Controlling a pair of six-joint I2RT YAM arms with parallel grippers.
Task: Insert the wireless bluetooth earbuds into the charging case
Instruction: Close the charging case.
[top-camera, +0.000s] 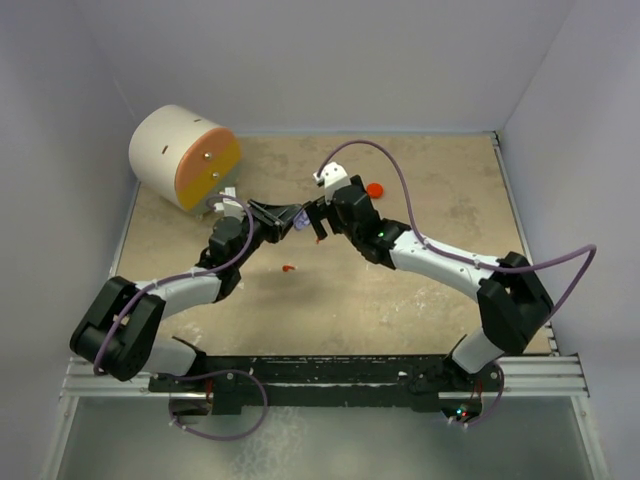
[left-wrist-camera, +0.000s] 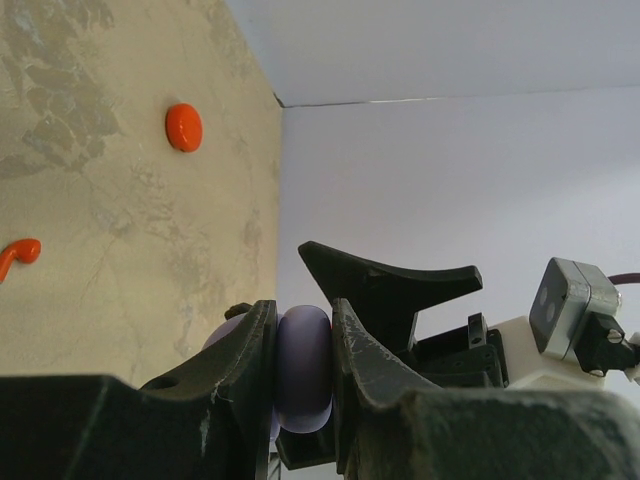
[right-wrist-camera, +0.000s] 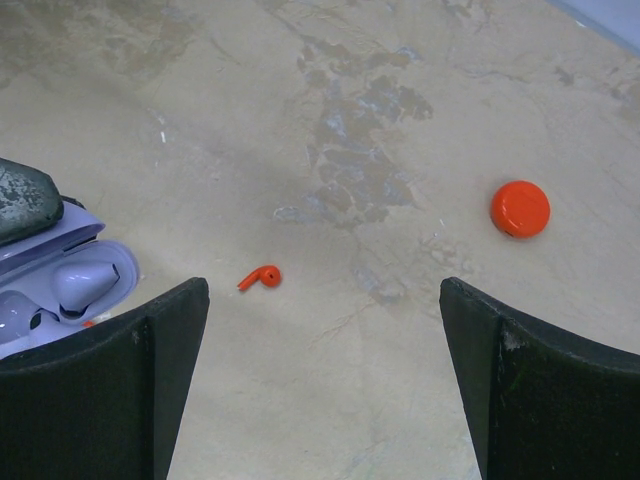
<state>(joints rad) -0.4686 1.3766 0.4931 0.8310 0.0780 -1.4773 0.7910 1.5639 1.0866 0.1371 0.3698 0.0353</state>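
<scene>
The left claw is pressed tight on the lavender case and holds it up off the table, squeezed between its two fingers. I think it holds the case this way so the open side faces the other arm and does not slide around when something is pushed in. The right claw is spread wide with nothing in it, right next to the case, maybe getting ready to pick up a bud. In the right wrist view the case is open. A red earbud lies alone on the table, not far from the case and below the two claws. A round red disc rests farther off, well apart from the bud. A big round drum sits in the far left corner. Much of the case is cut off at the edge or hidden by the black fingers, so I cannot tell if any lavender bud is in there. I can find the other red bud on the table in the top view.
</scene>
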